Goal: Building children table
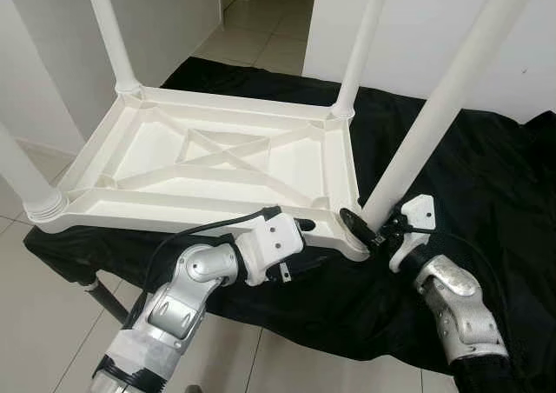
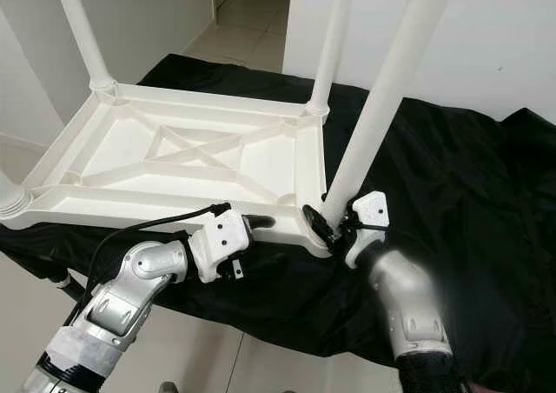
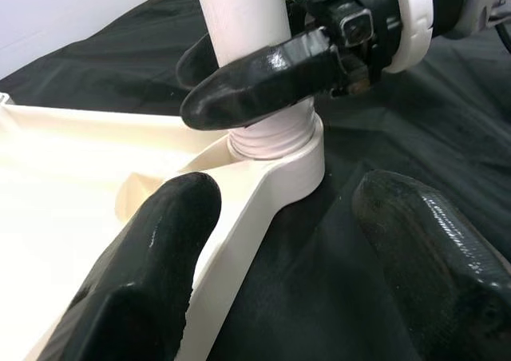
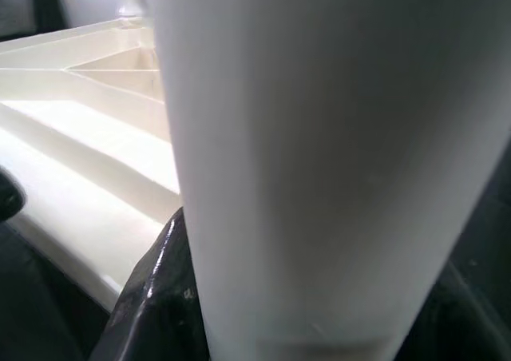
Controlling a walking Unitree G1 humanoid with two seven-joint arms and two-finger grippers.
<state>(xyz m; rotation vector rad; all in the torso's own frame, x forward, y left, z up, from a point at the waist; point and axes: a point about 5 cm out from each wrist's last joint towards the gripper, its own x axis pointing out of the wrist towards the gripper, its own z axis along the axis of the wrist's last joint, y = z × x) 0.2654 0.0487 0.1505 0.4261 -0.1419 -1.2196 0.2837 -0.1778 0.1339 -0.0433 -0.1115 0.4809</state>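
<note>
A white plastic table top (image 1: 174, 212) lies upside down on a black cloth. Its near right leg (image 1: 443, 106) stands tilted in the near right corner socket (image 3: 275, 149). My right gripper (image 1: 369, 223) is shut on this leg just above the socket, and one black finger (image 3: 263, 77) wraps the front of it. The leg (image 4: 319, 153) presses against a finger (image 4: 156, 297) in the right wrist view. My left gripper (image 1: 317, 235) is open at the same corner. The table's near rim lies between its fingers (image 3: 160, 273), untouched.
Three more white legs stand in the other corners: far left (image 1: 109, 28), far right (image 1: 360, 45), near left (image 1: 26, 180). The black cloth (image 1: 486, 176) drapes a low stand, with tiled floor (image 1: 35, 315) below and white walls behind.
</note>
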